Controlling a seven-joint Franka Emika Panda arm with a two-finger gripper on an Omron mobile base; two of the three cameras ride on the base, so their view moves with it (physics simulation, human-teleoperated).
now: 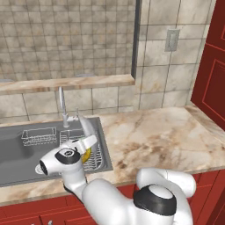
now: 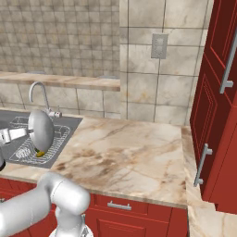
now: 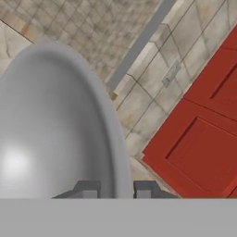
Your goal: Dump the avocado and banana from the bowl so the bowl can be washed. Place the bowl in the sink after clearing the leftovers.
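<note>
My gripper [image 1: 86, 141] is shut on the rim of the light grey bowl [image 1: 86, 125], which stands tipped on edge over the right end of the dark sink [image 1: 17, 158]. In the right base view the bowl [image 2: 40, 131] shows its rounded underside, with the gripper [image 2: 28, 133] at its left. The hand view looks into the smooth inside of the bowl [image 3: 51, 129], its rim between the fingertips [image 3: 87, 190] of the gripper [image 3: 115, 190]. A bit of the yellow banana [image 1: 88, 155] [image 2: 40, 153] lies on the wire rack under the bowl. The avocado is hidden.
A chrome faucet [image 1: 62, 103] [image 2: 39, 90] rises behind the sink. Wire racks [image 1: 38, 136] [image 2: 52, 143] sit in the basin. A marble counter [image 1: 158, 136] stretches to the right, up to red cabinets [image 2: 217, 106]. A tiled ledge [image 1: 66, 82] runs along the wall.
</note>
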